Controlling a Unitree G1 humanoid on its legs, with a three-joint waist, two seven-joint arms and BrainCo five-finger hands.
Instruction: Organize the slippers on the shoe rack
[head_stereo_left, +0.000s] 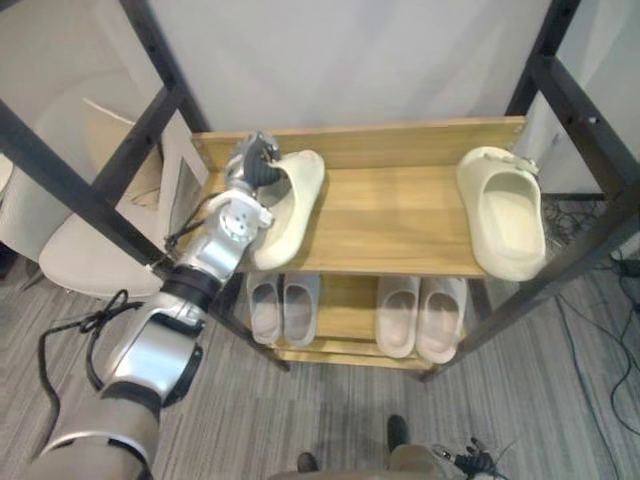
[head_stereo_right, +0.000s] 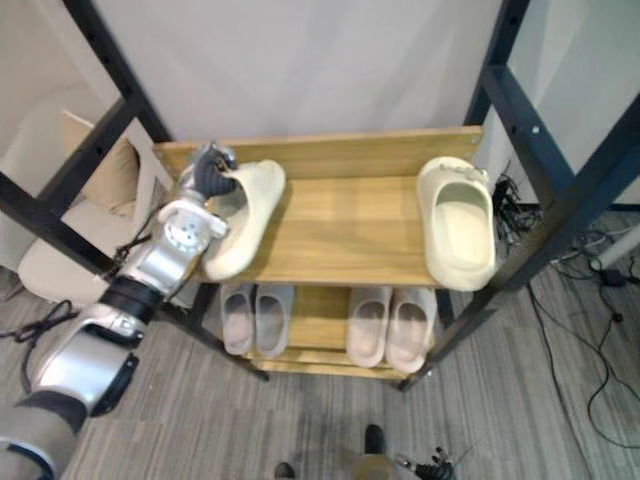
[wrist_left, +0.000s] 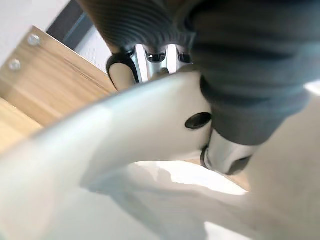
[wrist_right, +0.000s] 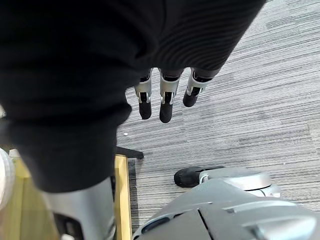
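Left cream slipper (head_stereo_left: 296, 205) lay at the left end of the rack's top shelf (head_stereo_left: 390, 215), its far end clasped by the curled fingers of the left hand (head_stereo_left: 250, 160). Second cream slipper (head_stereo_left: 505, 215) lay at the right end, overhanging the front edge. Right hand (wrist_right: 166, 102) hung over carpet (wrist_right: 260, 100), fingers straight, holding nothing.

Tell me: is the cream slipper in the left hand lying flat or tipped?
Tipped: the left hand holds the cream slipper up on its side edge on the top shelf.
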